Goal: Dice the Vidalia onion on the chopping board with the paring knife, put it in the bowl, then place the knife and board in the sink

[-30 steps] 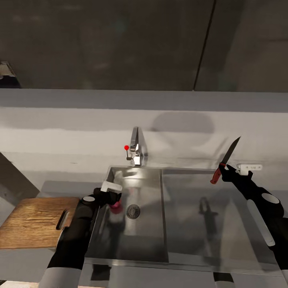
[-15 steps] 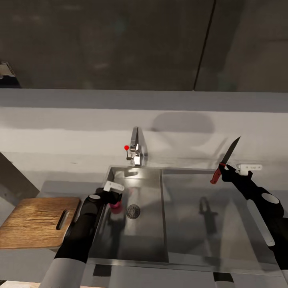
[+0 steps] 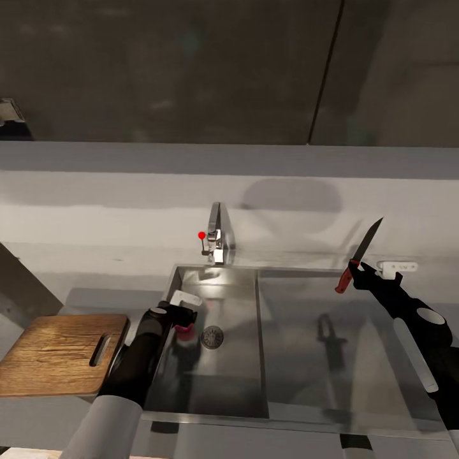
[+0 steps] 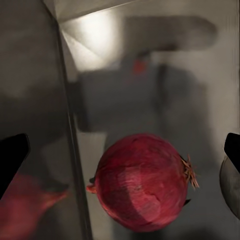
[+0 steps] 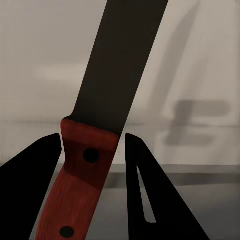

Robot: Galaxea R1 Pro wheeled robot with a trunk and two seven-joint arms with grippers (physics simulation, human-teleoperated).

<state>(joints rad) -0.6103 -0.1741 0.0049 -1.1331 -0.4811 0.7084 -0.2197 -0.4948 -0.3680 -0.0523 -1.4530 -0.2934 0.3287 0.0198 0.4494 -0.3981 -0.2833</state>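
Left gripper (image 3: 185,310), spread wide, hovers over the onion (image 4: 141,181) in the sink (image 3: 217,389), left of the drain. Round, firm, papery-skinned, probably slippery: best pinched across its middle. Right gripper (image 3: 358,271) pinches the knife (image 3: 361,254).

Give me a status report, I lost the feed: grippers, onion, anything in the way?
Left gripper open, in the sink over the onion, not gripped. Right gripper shut on the paring knife, above the drainboard. Chopping board bare. Nothing blocking the onion.
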